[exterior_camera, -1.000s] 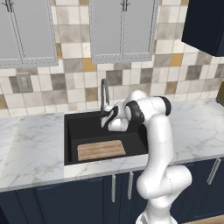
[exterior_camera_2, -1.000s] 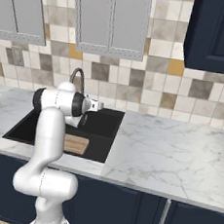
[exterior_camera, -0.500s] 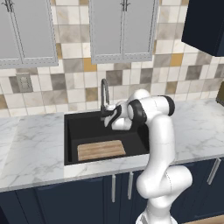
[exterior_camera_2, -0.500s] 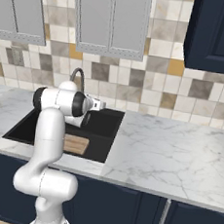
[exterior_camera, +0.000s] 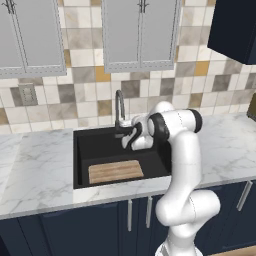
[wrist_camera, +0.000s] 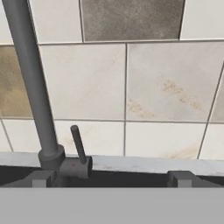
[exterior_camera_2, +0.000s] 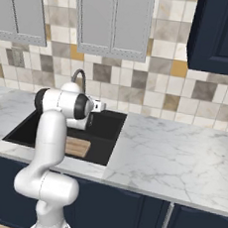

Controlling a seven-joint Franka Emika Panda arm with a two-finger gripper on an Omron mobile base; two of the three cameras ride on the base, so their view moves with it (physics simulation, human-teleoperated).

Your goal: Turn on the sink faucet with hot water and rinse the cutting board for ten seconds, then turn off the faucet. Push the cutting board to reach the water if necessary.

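left to right: cutting board (exterior_camera: 116, 171) flat on the floor of the sink (exterior_camera: 82, 150), toward its front; faucet (exterior_camera: 119, 107) at the back rim, lever (wrist_camera: 78, 143) upright; gripper (exterior_camera: 127, 137) near the faucet base, jaws spread apart, holding nothing.

The open gripper (exterior_camera: 128, 141) hangs over the sink (exterior_camera: 82, 150). Directly ahead, the faucet (wrist_camera: 33, 87) and its upright lever (wrist_camera: 78, 142) stand close, tiled wall (wrist_camera: 166, 87) blocking behind. Below lies open basin.
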